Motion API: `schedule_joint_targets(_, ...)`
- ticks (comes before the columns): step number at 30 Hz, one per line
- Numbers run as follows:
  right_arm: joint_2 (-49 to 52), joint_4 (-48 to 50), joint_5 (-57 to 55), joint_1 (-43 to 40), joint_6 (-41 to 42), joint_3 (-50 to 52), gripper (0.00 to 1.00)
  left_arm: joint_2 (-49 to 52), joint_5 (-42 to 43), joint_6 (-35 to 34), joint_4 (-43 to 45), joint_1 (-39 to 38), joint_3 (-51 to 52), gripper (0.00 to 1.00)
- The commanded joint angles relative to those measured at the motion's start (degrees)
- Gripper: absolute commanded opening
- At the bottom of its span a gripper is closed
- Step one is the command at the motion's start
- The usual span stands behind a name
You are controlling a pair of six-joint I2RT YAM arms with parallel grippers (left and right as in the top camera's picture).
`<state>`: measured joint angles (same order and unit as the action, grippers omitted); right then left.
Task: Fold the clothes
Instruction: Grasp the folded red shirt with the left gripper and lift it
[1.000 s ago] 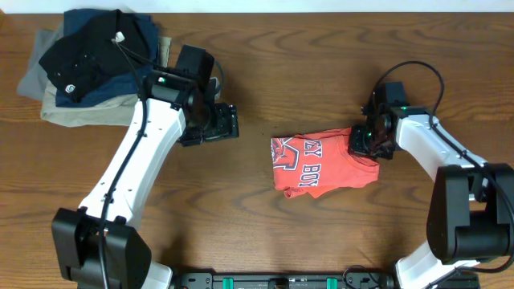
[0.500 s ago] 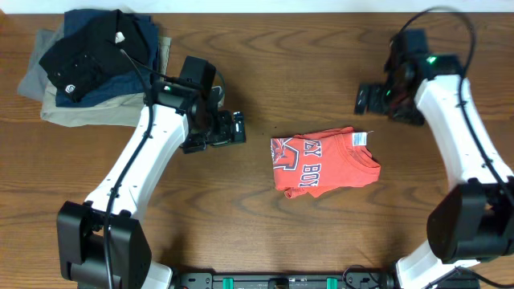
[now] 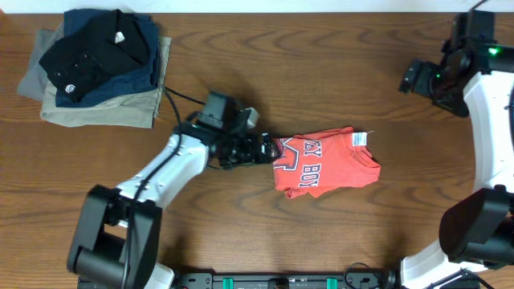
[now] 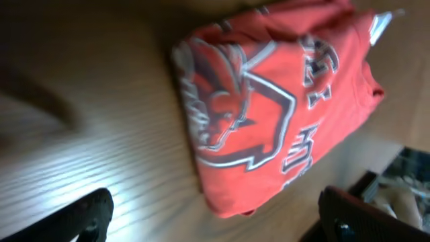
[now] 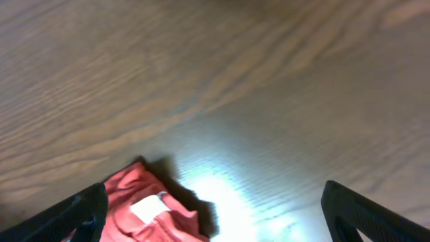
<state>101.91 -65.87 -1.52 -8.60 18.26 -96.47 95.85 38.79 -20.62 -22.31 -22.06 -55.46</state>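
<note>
- Wooden table (image 3: 321, 233): the work area. The task garment lies just right of centre. Finished laundry is parked at the far-left corner, probably to leave the middle free for folding.
- Left arm (image 3: 173, 164): stretched low across the table toward the garment's left end. I judge it is lined up to nudge, pinch or square that edge.
- Right arm (image 3: 490, 120): raised near the far-right corner, well apart from the garment. This looks like a stand-off pose that keeps out of the left arm's way.
- Stack of folded garments (image 3: 96, 64): black and navy pieces on top of khaki/grey ones. Nothing is touching it.
- Coral-red T-shirt (image 3: 325, 160): already a compact, roughly rectangular packet with its print facing up.
  - The dark blue, white-edged block letters read partly "EY BOY", and there is an emblem at the left end.
  - The lower edge is a little uneven and the neckline sits on the right side.
  - The fold looks close to done, perhaps needing only a tidy.
- Left gripper (image 3: 259, 149): released and holding nothing. In the wrist view its fingers (image 4: 87, 215) are spread wide, just beside the shirt's left edge. I cannot tell whether they touch it.
- Right gripper (image 3: 416, 77): also released and empty. Its fingers (image 5: 74, 212) are wide apart above bare wood.
- White neck label (image 3: 361, 138): sticks out at the shirt's upper-right corner.
</note>
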Motion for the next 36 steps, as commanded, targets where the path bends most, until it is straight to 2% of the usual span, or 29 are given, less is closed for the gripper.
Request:
schedule_joint_targets(1,-0.66,-1.6,-0.63,-1.49,0.98,-0.68,0.99,3.06,2.56,-4.83,4.59,-3.17,1.7,0.98)
schedule_joint_targets(10,-0.66,-4.68,-0.63,-1.51,0.98,-0.66,0.99,12.28,2.58,-9.09,11.76,-8.31,1.7,0.98)
schedule_joint_targets(17,-0.66,-4.66,-0.63,-1.51,0.98,-0.66,0.99,13.4,2.58,-9.92,15.04,-9.4,1.7,0.98)
schedule_joint_targets(20,-0.66,-4.63,-0.63,-1.51,0.98,-0.66,0.99,13.4,2.03,-9.97,16.09,-9.53,1.68,0.75)
schedule_joint_targets(23,-0.66,-4.63,-0.63,-1.51,0.98,-0.66,0.99,13.38,-0.66,-10.71,16.41,-9.4,1.55,0.28)
schedule_joint_targets(24,-0.66,-4.63,-0.63,-1.51,0.98,-0.66,0.99,13.38,-1.66,-11.43,16.41,-9.29,1.55,0.15)
schedule_joint_targets(25,-0.66,-4.63,-0.63,-1.51,0.98,-0.66,0.99,13.38,-2.21,-11.65,16.39,-9.16,1.51,0.09)
schedule_joint_targets(26,-0.66,-4.63,-0.63,-1.51,0.98,-0.66,0.99,13.38,-2.4,-11.61,16.37,-8.87,1.38,0.06)
schedule_joint_targets(31,-0.66,-4.63,-0.63,-1.51,0.98,-0.66,0.99,13.38,-2.4,-8.57,13.03,-5.68,-1.14,0.06)
schedule_joint_targets(36,-0.66,-4.63,-0.63,-1.51,0.98,-0.66,0.99,13.38,-5.49,-0.04,0.74,0.81,-8.61,0.06)
